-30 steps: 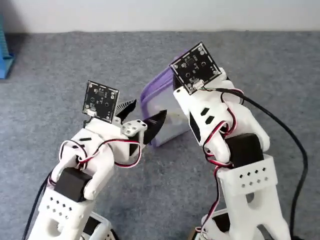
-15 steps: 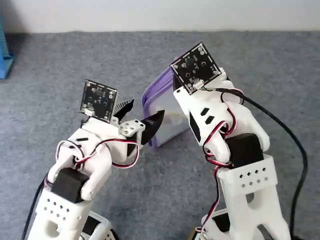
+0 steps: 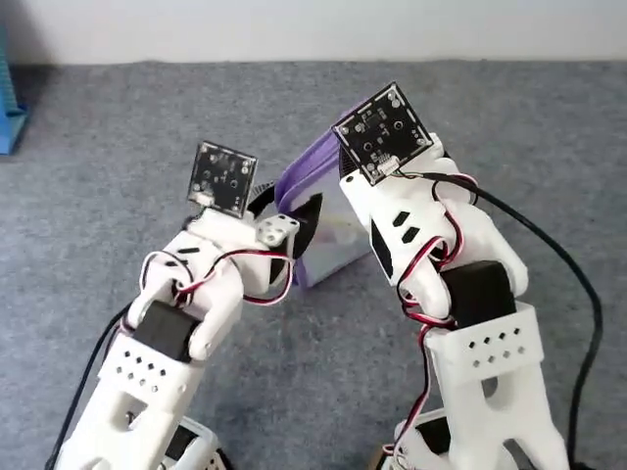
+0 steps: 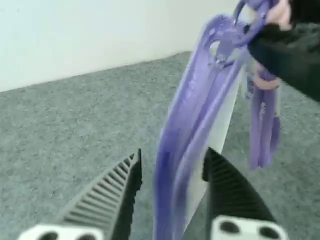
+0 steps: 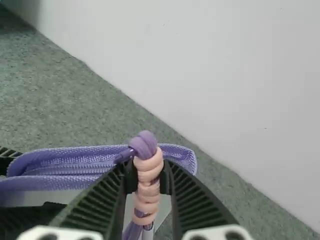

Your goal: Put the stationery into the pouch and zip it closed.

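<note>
Left wrist view showed the left claw (image 4: 172, 200) closing, its two black fingers (image 4: 120, 197) spread to either side of the pouch (image 4: 200, 115). The pouch's purple zipped edge ran up between them and away from the claw. One finger lay just beside the pouch's clear side; whether it touched could not be told. Beyond that claw's tips, the right claw (image 4: 285, 47) met the far end of the zip, with the pull cord (image 4: 262, 125) hanging loose beneath it.

The right wrist view showed the right claw (image 5: 147, 197) clenched on the pink and purple pull cord (image 5: 147, 172), pinched between its ribbed fingers. The pouch (image 5: 65, 162) stretched off to one side of the tips, and a white wall (image 5: 225, 75) stood beyond.

From the high view, the pouch (image 3: 333, 250) hung from the right claw above the grey carpet (image 3: 147, 127) between the two arms, with the left claw (image 3: 294, 220) at its near end. What lay inside could not be made out.
</note>
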